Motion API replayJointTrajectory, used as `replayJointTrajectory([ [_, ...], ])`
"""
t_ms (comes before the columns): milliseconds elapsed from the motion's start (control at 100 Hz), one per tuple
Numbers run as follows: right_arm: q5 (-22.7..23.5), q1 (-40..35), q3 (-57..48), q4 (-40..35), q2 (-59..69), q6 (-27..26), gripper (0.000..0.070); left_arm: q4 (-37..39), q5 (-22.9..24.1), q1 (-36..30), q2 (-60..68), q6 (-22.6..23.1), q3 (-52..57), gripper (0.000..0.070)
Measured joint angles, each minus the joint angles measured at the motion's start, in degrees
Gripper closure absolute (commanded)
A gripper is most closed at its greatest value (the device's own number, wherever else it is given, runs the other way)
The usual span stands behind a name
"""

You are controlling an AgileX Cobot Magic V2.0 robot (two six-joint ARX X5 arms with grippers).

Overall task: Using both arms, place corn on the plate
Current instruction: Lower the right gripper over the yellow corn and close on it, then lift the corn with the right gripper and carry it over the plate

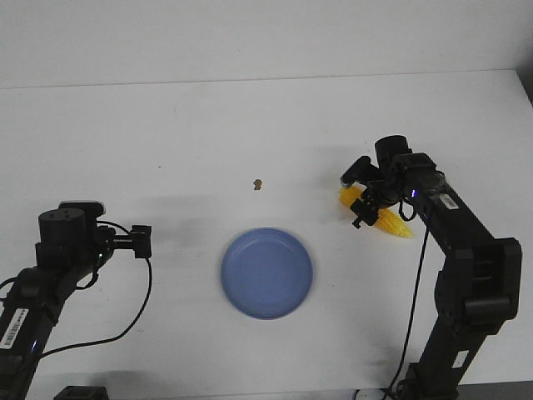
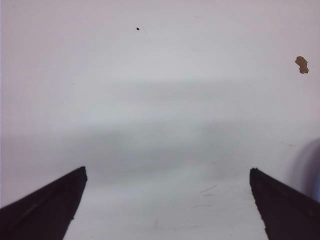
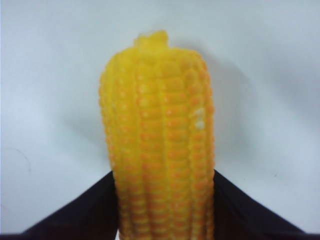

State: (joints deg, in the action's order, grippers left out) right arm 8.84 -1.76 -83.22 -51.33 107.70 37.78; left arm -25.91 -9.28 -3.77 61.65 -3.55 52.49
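Note:
The yellow corn [image 1: 391, 221] is at the right of the table, its pointed end toward the front right. My right gripper [image 1: 364, 204] is closing on the corn; in the right wrist view the cob [image 3: 160, 150] fills the gap between both black fingers [image 3: 85, 212], its blunt end pointing away. The periwinkle-blue plate [image 1: 266, 272] lies empty at the middle front, left of the corn. My left gripper [image 1: 141, 242] is open and empty at the left, apart from the plate. In the left wrist view its two fingertips [image 2: 75, 182] stand wide apart over bare table.
A small brown speck [image 1: 258, 183] lies on the white table behind the plate; it also shows in the left wrist view [image 2: 301, 64]. A black cable [image 1: 133, 321] hangs from the left arm at the front left. The table's far edge meets the wall.

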Motion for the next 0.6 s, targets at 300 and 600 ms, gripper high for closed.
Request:
replayJointTrajectory([
  [300,3.32,-2.93,-0.02,-1.81,-8.72,-4.31,0.0502,0.0,0.0,0.0,0.0,-0.02,0.0,0.0],
  [600,14.82,-13.53,-0.44,-6.05,-16.94,-10.34,0.0501,0.0,0.0,0.0,0.0,-0.02,0.0,0.0],
])
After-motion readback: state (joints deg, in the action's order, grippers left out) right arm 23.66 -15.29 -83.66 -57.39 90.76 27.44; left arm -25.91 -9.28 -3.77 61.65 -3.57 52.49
